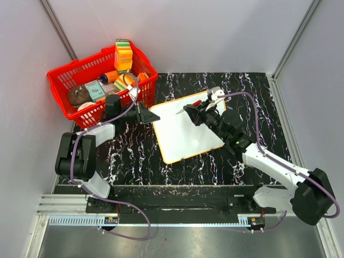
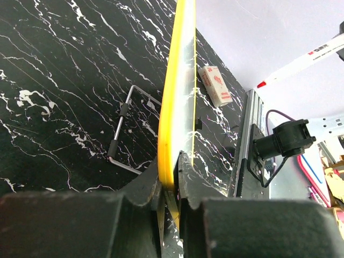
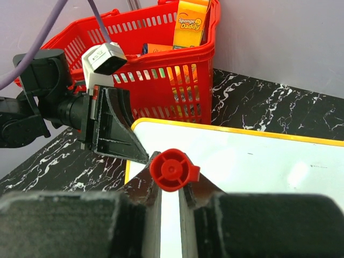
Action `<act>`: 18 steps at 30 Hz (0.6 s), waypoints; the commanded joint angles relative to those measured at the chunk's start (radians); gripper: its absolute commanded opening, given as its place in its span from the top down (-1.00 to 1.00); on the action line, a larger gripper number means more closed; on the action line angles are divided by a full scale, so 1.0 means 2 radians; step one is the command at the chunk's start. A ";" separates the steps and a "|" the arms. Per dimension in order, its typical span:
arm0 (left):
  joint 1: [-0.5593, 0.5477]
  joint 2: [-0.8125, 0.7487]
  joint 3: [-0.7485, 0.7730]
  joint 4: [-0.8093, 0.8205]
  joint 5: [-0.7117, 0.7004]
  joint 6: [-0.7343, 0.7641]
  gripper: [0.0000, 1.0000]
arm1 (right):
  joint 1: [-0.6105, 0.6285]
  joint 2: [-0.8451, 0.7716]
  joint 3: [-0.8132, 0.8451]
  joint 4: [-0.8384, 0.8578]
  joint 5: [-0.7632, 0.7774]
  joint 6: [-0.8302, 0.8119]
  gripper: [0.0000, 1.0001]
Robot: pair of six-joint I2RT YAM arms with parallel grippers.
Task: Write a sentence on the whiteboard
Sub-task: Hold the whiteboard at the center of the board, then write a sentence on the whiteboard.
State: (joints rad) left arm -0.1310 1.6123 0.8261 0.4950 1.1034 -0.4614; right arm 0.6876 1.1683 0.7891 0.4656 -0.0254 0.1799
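Mid-table, over the black marbled top, is the whiteboard (image 1: 188, 131), turned askew to the table edges; its thin yellow rim shows all round in the top view. Its gripped edge is well off the table.

L gripper (image 1: 149, 115) is at the board's left edge, near its far-left corner. In the left wrist view the jaws are almost fully closed, w/ the yellow rim pinched btwn the two fingers (image 2: 185, 177), so it has hold of the board's edge.

R gripper (image 1: 191, 109) hangs over the far part of the board. Its jaws are clamped on a red marker (image 3: 171, 170). The marker's round red end faces the right wrist cam, and its tip points toward the L gripper, above the white surface. Can't tell if the tip touches.

Red basket (image 1: 62, 99) sits at the far-left corner of the table, well filled, w/ an orange Sponge Daddy box (image 3: 192, 24) standing upright inside. Basket's near corner is just beside the L gripper.

Left wrist view also shows a bent metal wire piece (image 2: 124, 131) on the table close by the rim, and a small white box (image 2: 215, 85) w/ red print further off.
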 commanded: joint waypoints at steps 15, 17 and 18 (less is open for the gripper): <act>-0.004 0.054 0.003 -0.027 -0.039 0.113 1.00 | 0.057 0.074 -0.022 0.193 0.104 -0.071 1.00; -0.004 0.057 0.004 -0.026 -0.038 0.113 1.00 | 0.063 0.091 -0.014 0.204 0.112 -0.079 1.00; -0.004 0.059 0.005 -0.026 -0.037 0.112 1.00 | 0.067 0.095 -0.010 0.204 0.115 -0.080 1.00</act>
State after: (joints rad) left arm -0.1200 1.6749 0.8513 0.4885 1.0992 -0.4629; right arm 0.7918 1.3140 0.7456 0.7547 0.1390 0.0784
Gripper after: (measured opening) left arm 0.157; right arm 0.181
